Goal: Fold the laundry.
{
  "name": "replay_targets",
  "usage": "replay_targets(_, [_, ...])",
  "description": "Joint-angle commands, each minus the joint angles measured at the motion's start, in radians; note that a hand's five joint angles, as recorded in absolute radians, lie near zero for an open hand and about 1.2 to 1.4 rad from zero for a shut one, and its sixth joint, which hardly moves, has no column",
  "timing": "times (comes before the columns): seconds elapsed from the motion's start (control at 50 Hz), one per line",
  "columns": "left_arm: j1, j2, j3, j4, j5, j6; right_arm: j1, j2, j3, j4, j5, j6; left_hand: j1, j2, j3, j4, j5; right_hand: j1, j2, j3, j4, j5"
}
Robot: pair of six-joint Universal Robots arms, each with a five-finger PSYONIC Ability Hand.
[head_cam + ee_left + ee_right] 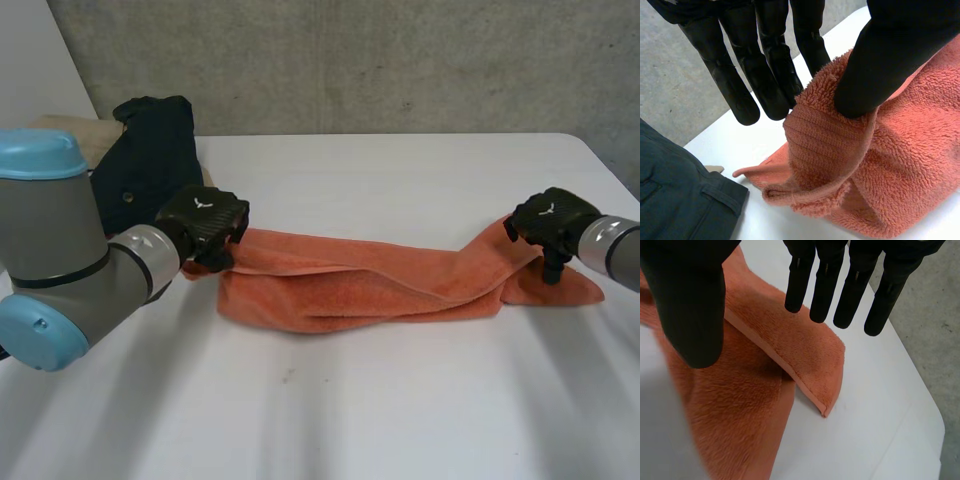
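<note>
Orange towel [350,287], left hand [205,222] pinching end

The place looks like a robotics lab or test room. A bare grey concrete wall [400,60] stands behind a plain white counter [400,400], and the floor [935,340] beside the counter is bare and grey too. A left arm [60,260] and a right arm [615,250], machine parts with grey joints and light-blue caps, reach over the counter. An orange towel [340,285] lies on it as test laundry, with a dark garment [150,160] at its far corner.
</note>
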State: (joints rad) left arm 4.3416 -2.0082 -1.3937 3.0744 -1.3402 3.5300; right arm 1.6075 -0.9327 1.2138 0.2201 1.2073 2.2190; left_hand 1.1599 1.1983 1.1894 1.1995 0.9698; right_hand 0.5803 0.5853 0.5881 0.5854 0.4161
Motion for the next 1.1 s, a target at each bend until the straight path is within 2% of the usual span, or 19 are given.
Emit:
replay_targets(0.02, [-0.002,0.023,-0.007,0.0,0.001,-0.014,0.012,0.109,-0.072,-0.116,-0.034,0.027,0.236,0.198,0.207,0.197,0.252,0.126,0.121,0.118,0.121,0.115])
replay_targets(0.2, [0.001,0.022,0.002,0.0,-0.002,-0.01,0.022,0.209,-0.151,-0.133,-0.023,0.01,0.236,0.198,0.207,0.197,0.252,0.134,0.129,0.127,0.129,0.124])
replay_targets(0.32, [0.003,-0.001,0.019,0.006,-0.004,-0.008,0.023,0.256,-0.206,-0.16,-0.011,0.008,0.236,0.198,0.207,0.197,0.252,0.436,0.431,0.428,0.431,0.426])
replay_targets(0.38, [0.007,-0.023,0.047,0.009,-0.002,-0.008,0.031,0.276,-0.243,-0.18,0.004,0.008,0.236,0.198,0.207,0.197,0.252,0.815,0.81,0.807,0.809,0.804])
replay_targets(0.44, [0.007,-0.043,0.087,0.02,-0.002,-0.008,0.035,0.275,-0.283,-0.218,0.032,0.016,0.236,0.198,0.207,0.197,0.252,0.816,0.811,0.808,0.811,0.806])
replay_targets(0.52, [0.0,-0.089,0.208,0.063,-0.008,0.003,0.038,0.236,-0.339,-0.336,0.07,0.065,0.236,0.198,0.207,0.197,0.252,0.816,0.811,0.808,0.811,0.806])
replay_targets(0.6, [-0.002,-0.133,0.402,0.128,-0.034,0.021,0.051,0.172,-0.387,-0.569,0.103,0.172,0.236,0.198,0.207,0.197,0.252,0.816,0.811,0.808,0.811,0.806])
replay_targets(0.62, [0.001,-0.145,0.485,0.163,-0.056,0.021,0.052,0.141,-0.404,-0.672,0.135,0.221,0.236,0.198,0.207,0.197,0.252,0.816,0.811,0.808,0.811,0.806])
replay_targets(0.68, [0.01,-0.149,0.587,0.252,-0.099,0.007,0.052,0.097,-0.427,-0.793,0.19,0.274,0.236,0.198,0.207,0.197,0.252,0.816,0.811,0.808,0.811,0.806])
replay_targets(0.74, [0.021,-0.135,0.67,0.4,-0.143,-0.052,0.048,0.043,-0.458,-0.909,0.245,0.329,0.236,0.198,0.207,0.197,0.252,0.816,0.811,0.808,0.811,0.806])
replay_targets(0.8, [0.024,-0.101,0.683,0.503,-0.157,-0.155,0.045,-0.001,-0.484,-0.906,0.247,0.372,0.236,0.198,0.207,0.197,0.252,0.816,0.811,0.808,0.811,0.806])
replay_targets(0.86, [0.026,-0.075,0.67,0.497,-0.123,-0.207,0.042,-0.029,-0.484,-0.875,0.216,0.406,0.236,0.198,0.207,0.197,0.252,0.816,0.811,0.808,0.811,0.806])
replay_targets(0.98, [0.02,-0.049,0.581,0.394,-0.059,-0.204,0.032,-0.06,-0.41,-0.762,0.143,0.429,0.236,0.198,0.207,0.197,0.252,0.816,0.811,0.808,0.811,0.806])
replay_targets(1.1, [0.024,-0.026,0.328,0.331,-0.048,-0.174,0.026,-0.08,-0.205,-0.641,0.081,0.415,0.236,0.198,0.207,0.197,0.252,0.816,0.811,0.808,0.811,0.806])
